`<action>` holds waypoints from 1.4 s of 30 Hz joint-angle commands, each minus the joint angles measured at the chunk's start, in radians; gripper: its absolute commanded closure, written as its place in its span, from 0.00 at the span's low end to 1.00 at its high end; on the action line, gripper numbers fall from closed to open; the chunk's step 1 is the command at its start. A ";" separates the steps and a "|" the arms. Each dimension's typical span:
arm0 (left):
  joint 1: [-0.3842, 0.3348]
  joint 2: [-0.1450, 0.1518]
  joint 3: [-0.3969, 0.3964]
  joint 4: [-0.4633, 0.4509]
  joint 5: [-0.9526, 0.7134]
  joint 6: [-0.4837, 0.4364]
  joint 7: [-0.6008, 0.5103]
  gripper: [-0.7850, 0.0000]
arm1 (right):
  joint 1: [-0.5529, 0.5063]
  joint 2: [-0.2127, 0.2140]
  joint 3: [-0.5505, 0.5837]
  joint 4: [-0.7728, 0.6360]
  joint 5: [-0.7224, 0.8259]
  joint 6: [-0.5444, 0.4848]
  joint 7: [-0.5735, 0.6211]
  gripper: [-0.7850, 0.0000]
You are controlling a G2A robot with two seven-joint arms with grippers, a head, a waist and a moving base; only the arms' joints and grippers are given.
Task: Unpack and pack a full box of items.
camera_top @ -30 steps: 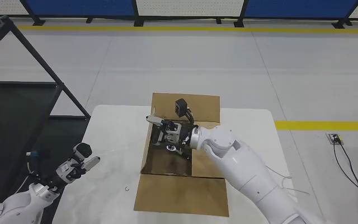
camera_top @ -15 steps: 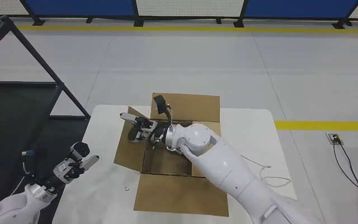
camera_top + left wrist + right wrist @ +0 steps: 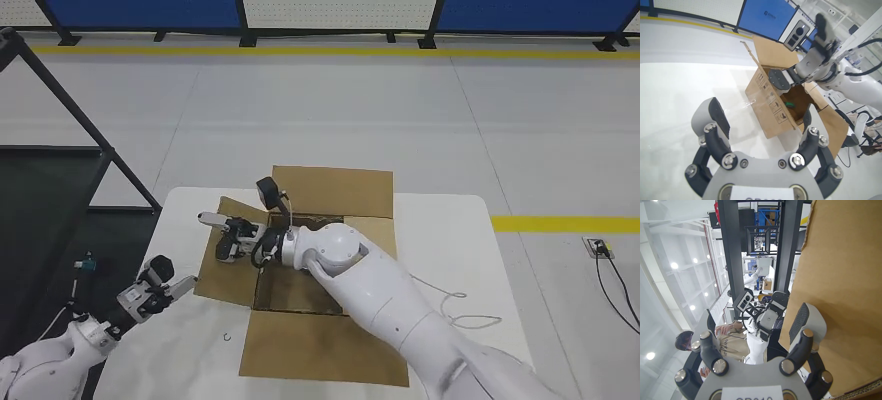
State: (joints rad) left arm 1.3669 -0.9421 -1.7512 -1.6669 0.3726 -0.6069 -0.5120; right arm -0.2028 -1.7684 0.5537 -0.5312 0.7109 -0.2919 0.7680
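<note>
**Folding out the box's left flap**
The right fingers [image 3: 800,321] are spread wide and grip nothing, one resting against the left flap [image 3: 222,275] of the box [image 3: 340,190] at mid-bench [image 3: 440,230]. The left fingers [image 3: 718,115] are open and empty. Press outward steadily, so that the box does not slide.

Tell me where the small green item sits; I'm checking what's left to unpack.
Left wrist view: the green item lies low inside the open cardboard box, just behind its side facing the left gripper, beneath the right gripper.
</note>
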 commanded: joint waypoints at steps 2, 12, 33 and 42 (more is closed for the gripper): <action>-0.022 -0.001 0.023 0.023 0.043 0.017 0.013 0.00 | 0.003 -0.008 0.010 0.020 -0.001 -0.027 0.035 0.00; -0.037 -0.005 0.056 0.059 0.179 0.083 0.100 0.00 | -0.005 0.006 0.095 0.028 0.009 -0.191 0.119 0.00; -0.106 -0.009 0.112 0.139 0.239 0.115 0.110 0.00 | -0.256 0.180 0.385 -0.349 -0.125 -0.197 0.190 0.00; -0.141 -0.012 0.133 0.143 0.234 0.144 0.117 0.00 | -0.399 0.237 0.498 -0.593 -0.220 -0.111 0.190 0.00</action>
State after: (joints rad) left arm 1.2307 -0.9535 -1.6192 -1.5237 0.6108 -0.4677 -0.3970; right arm -0.5904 -1.5356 1.0424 -1.1044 0.4976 -0.4095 0.9592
